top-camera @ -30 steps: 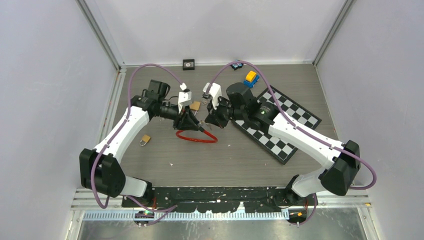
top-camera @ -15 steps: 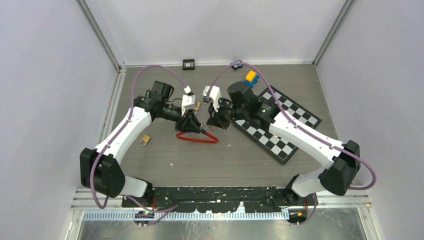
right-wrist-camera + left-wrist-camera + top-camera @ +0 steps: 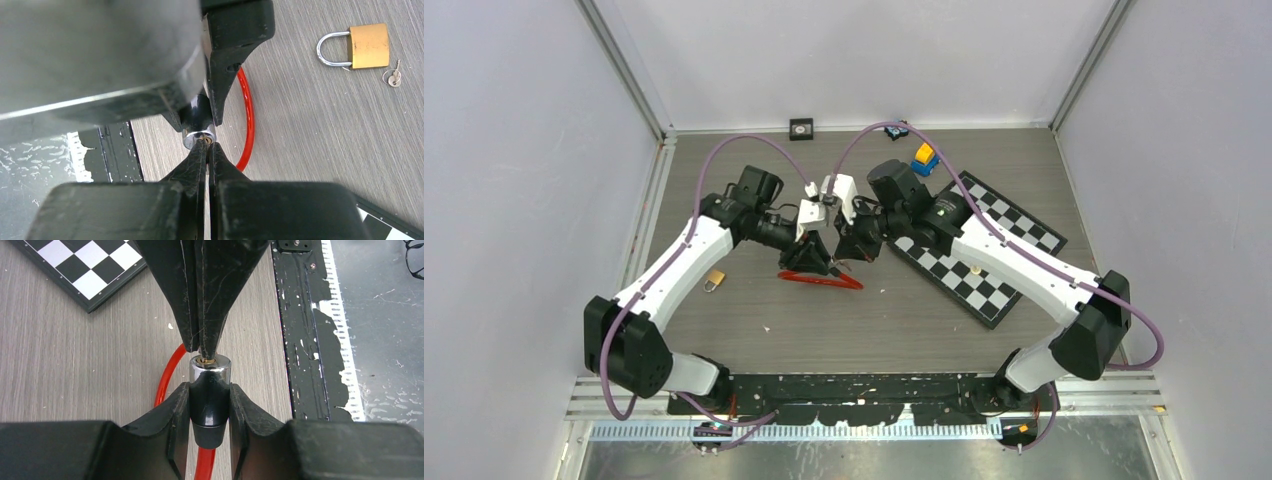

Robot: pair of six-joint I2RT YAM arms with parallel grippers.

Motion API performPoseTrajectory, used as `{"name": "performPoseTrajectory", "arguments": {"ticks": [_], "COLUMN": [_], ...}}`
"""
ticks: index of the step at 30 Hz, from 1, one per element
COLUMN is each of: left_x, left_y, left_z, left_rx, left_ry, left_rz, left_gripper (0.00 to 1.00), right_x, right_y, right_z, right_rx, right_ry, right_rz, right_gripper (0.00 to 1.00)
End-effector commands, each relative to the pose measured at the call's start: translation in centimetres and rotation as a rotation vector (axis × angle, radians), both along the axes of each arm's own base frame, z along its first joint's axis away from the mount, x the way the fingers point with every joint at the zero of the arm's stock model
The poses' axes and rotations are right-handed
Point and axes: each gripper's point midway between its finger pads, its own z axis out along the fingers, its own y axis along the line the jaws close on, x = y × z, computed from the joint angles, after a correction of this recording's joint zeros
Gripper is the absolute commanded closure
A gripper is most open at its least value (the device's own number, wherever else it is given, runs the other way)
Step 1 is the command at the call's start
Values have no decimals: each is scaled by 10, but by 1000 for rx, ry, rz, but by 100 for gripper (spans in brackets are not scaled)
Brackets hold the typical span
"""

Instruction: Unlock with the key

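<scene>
A red cable lock (image 3: 821, 280) is held looped above the table. My left gripper (image 3: 210, 396) is shut on its black barrel (image 3: 210, 407), and the chrome keyhole end (image 3: 210, 368) points away from it. My right gripper (image 3: 207, 148) faces it, tips pressed together at the chrome end (image 3: 198, 136). The key is pinched between them, and only a brass sliver (image 3: 205, 141) shows at the keyhole. In the top view the left gripper (image 3: 814, 257) and right gripper (image 3: 851, 248) meet tip to tip just above the cable.
A brass padlock (image 3: 369, 46) lies on the left of the table in the top view (image 3: 714, 279). A checkerboard (image 3: 984, 250) lies at the right. A yellow and blue toy (image 3: 925, 157) and a small black square (image 3: 800, 127) sit at the back.
Both grippers have shifted slightly near the table's middle, and the left wrist has swung a little right. The red cable has shifted slightly with the left gripper.
</scene>
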Motion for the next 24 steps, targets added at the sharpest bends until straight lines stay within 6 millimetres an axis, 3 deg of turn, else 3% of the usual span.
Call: {"name": "performPoseTrajectory", "arguments": {"ticks": [1, 5, 8, 12, 19, 24], "left_x": [-13, -14, -14, -13, -8, -5], "left_y": [-15, -13, -12, -11, -9, -7], "left_z": [31, 30, 29, 29, 28, 24], "left_rx": [-117, -121, -122, -116, -106, -97], "left_ry": [-44, -52, -53, -59, -88, -143], "left_rz": [-64, -61, -57, -45, -2, 39], "left_gripper": [100, 100, 100, 100, 100, 100], "right_x": [16, 14, 14, 12, 9, 2], "right_y": [18, 12, 4, -6, -25, -26], "right_z": [23, 32, 39, 48, 60, 49], "right_rx": [82, 96, 104, 121, 148, 156], "right_ry": [-85, -106, -127, -143, -129, -58], "right_rz": [-22, -37, -50, -62, -76, -54], "right_gripper": [99, 92, 67, 44, 42, 39]}}
